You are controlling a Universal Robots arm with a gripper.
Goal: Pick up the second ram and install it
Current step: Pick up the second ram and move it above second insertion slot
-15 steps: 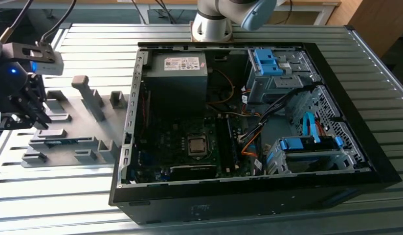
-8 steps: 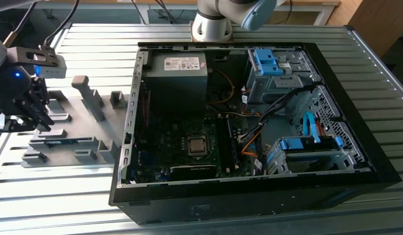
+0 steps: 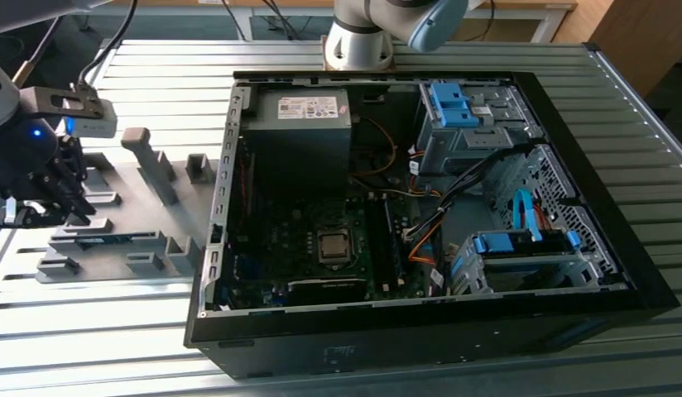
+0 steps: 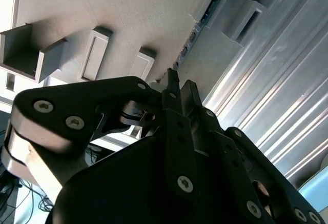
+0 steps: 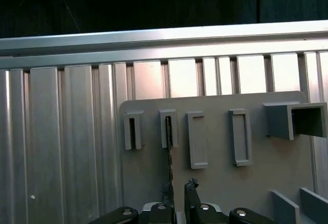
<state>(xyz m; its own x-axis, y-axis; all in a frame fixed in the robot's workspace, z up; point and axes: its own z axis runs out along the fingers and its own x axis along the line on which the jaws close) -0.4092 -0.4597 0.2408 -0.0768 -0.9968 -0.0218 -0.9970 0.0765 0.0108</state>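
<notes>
The second ram stands on edge in a slot of the grey fixture plate, a thin dark strip running toward my gripper. In the second wrist view the ram shows its blue-green edge ahead of the gripper. The fingers straddle the near end of the stick, one fingertip right beside it and the other a small gap away, so the jaws are open and narrow. In the exterior view the gripper hangs over the fixture plate at the exterior view's left, near a blue-green strip of ram.
An open black computer case lies at the exterior view's right, with motherboard, power supply and blue drive-bay clips. Upright grey blocks rise from the fixture plate. The ribbed aluminium table surrounds everything.
</notes>
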